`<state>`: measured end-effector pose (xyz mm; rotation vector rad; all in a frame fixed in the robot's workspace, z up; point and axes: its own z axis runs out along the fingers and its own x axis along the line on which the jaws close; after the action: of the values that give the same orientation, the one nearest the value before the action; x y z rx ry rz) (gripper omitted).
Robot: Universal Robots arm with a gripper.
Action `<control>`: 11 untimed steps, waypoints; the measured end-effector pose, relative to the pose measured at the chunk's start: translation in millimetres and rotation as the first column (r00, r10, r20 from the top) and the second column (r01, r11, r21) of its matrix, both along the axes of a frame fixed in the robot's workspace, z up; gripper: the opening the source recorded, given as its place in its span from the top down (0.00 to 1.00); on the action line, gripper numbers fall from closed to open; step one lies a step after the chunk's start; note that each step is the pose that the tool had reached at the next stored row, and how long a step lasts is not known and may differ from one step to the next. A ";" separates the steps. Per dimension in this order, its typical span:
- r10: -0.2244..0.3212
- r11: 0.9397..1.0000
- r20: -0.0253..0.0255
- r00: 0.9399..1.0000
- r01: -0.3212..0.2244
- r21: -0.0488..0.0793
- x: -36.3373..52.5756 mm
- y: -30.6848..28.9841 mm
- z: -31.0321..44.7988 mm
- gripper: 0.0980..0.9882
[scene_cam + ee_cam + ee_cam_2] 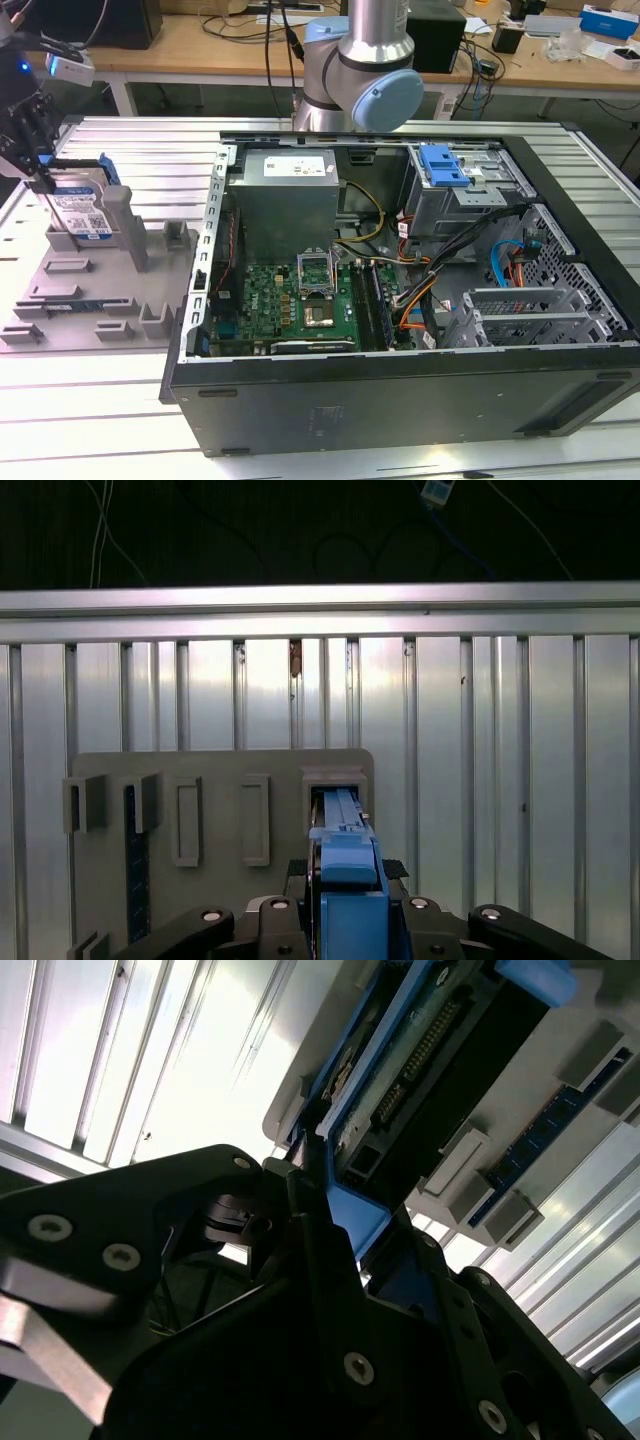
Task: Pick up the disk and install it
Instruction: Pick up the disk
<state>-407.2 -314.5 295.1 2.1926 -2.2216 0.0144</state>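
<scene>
Pick-up step: gripper (40,178) fingers (318,1250) opening at the disk (82,212), which stands upright in the grey holder (70,290) on the tabletop (90,400) beside the case (400,390); freeing it likely needs a straight pull.

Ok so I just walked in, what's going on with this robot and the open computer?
The arm's gripper is at the exterior view's left, and is opening at the blue-framed edge of the disk. The disk stands upright in a slot of the grey holder plate and has not been lifted out yet. The open computer case lies beside the plate, toward the exterior view's right, so the disk is not yet installed.
</scene>
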 end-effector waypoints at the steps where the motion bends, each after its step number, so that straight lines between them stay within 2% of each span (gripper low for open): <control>1: 0.000 1.000 0.000 1.000 0.000 0.000 0.0 0.0 0.4 0.70; 5: 0.000 1.000 0.000 1.000 0.000 0.000 0.0 0.0 3.8 0.70; 11: 0.000 1.000 0.000 1.000 0.000 0.000 0.0 0.0 13.0 0.70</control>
<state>-407.2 -314.5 308.1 2.1924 -2.2214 0.0142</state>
